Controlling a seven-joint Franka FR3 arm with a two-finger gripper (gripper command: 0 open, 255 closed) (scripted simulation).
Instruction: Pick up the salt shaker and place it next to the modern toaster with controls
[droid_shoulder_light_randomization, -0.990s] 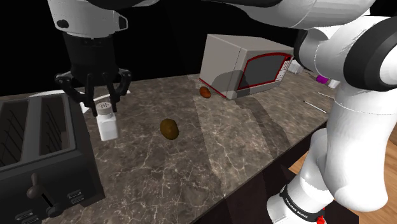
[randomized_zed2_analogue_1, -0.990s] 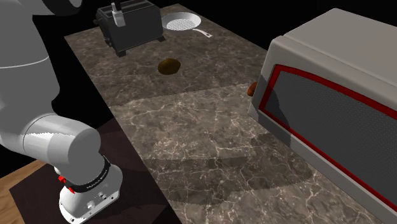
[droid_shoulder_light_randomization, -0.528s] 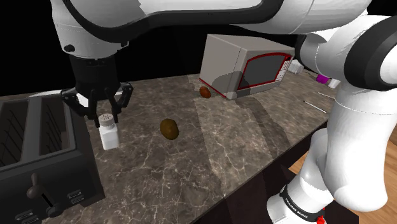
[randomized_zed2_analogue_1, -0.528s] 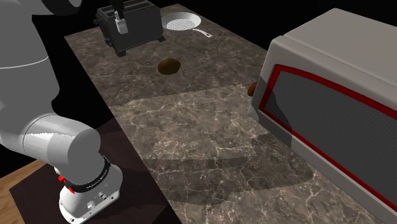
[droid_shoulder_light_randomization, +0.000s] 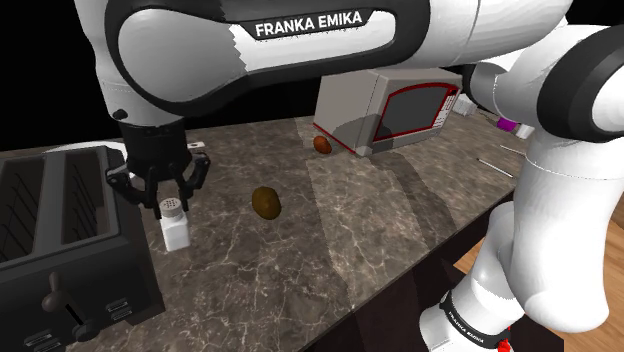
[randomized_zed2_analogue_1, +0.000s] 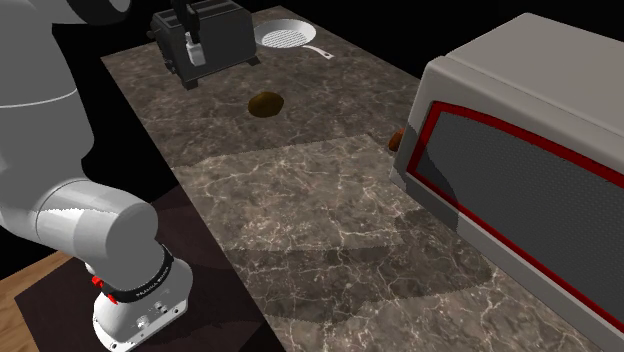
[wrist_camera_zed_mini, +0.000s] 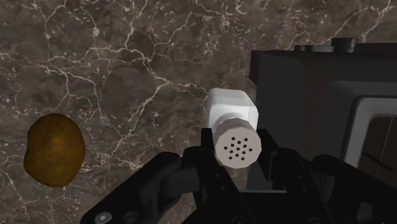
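Observation:
A white salt shaker (droid_shoulder_light_randomization: 177, 230) with a grey perforated cap hangs upright just right of the black toaster (droid_shoulder_light_randomization: 60, 235), low over the marble counter; whether its base touches the counter I cannot tell. My gripper (droid_shoulder_light_randomization: 170, 206) comes down from above and is shut on the shaker's cap. In the wrist view the two black fingers (wrist_camera_zed_mini: 207, 145) clasp the cap on both sides, with the shaker's body (wrist_camera_zed_mini: 231, 109) beyond them and the toaster (wrist_camera_zed_mini: 318, 102) close beside it. In the second exterior view the shaker (randomized_zed2_analogue_1: 194, 50) is in front of the toaster (randomized_zed2_analogue_1: 215, 35).
A brown potato (droid_shoulder_light_randomization: 266, 202) lies on the counter right of the shaker. A grey microwave with a red-trimmed door (droid_shoulder_light_randomization: 395, 105) stands at the back, a small brown item (droid_shoulder_light_randomization: 322, 145) at its foot. A white strainer pan (randomized_zed2_analogue_1: 288, 37) lies beside the toaster.
The gripper has come down with the shaker in it and drifted towards the counter's front, alongside the toaster. The arm's upper link has swung lower into the shoulder view.

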